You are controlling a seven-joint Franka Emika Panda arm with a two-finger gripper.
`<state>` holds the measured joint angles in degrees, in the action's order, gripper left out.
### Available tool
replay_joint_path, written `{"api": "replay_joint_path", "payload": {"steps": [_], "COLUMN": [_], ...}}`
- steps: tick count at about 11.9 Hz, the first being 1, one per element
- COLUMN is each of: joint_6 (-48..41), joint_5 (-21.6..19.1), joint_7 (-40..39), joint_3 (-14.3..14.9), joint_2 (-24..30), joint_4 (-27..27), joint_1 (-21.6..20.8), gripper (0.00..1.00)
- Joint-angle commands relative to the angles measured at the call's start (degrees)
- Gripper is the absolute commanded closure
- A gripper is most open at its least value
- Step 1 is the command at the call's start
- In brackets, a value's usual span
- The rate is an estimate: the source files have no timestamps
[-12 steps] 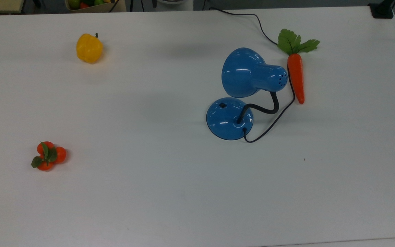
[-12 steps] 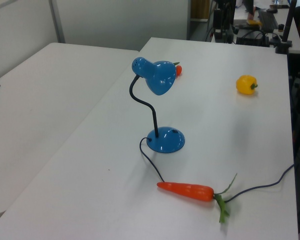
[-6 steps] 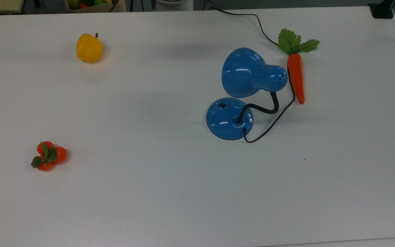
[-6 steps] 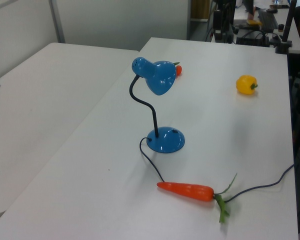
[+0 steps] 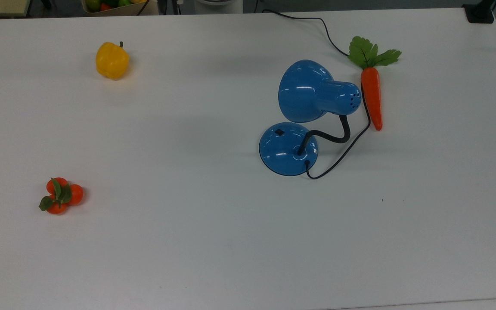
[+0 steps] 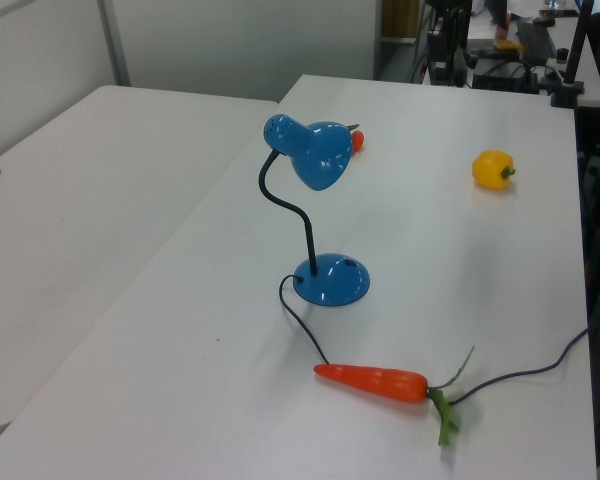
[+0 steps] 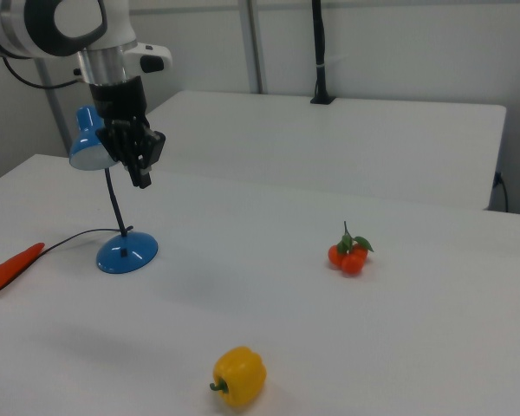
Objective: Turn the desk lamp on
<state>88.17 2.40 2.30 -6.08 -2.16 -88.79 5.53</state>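
Up in the upper left of the right view, the gripper [image 7: 142, 176] hangs above the table [image 5: 213, 241], its dark fingers pointing down and drawn close together, nothing between them. It sits in front of the lamp's shade in the right view, so part of the shade is hidden behind it; whether the two touch I cannot tell.

Against the earlier pictures, nothing on the table has shifted: lamp, cord and produce lie just where they were a second ago.

The desk lamp [image 5: 312, 92] stands right of centre in the top view. Its round base [image 5: 283, 153] rests flat on the table, the small black switch [image 5: 279, 132] toward the base's upper left edge. The black bendy neck [image 6: 290, 210] rises and curves over, and the shade's long axis runs roughly level across the top view, the open mouth turned to the top view's left. Whether the bulb is lit cannot be made out.

The cord [image 5: 342, 153] loops from the base and runs off the top edge of the top view. The carrot [image 5: 371, 97] lies just beside the shade. The yellow pepper [image 5: 111, 60] sits upper left, the small tomatoes [image 5: 60, 196] lower left, both well apart from the lamp.
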Motion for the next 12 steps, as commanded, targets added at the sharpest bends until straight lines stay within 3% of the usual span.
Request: {"api": "replay_joint_path", "payload": {"steps": [1, 5, 12], "joint_6": [-0.19, 1.64, 19.21], "joint_5": [0.33, -0.02, 0.24], "joint_7": [-1.76, -4.05, -4.05], "joint_3": [0.28, 0.28, 0.19], "joint_2": [0.32, 0.58, 1.64], "joint_4": [-0.42, -2.42, -17.98], "joint_1": [-0.17, -0.52, -8.94], "gripper": [1.00, 1.00, 1.00]}}
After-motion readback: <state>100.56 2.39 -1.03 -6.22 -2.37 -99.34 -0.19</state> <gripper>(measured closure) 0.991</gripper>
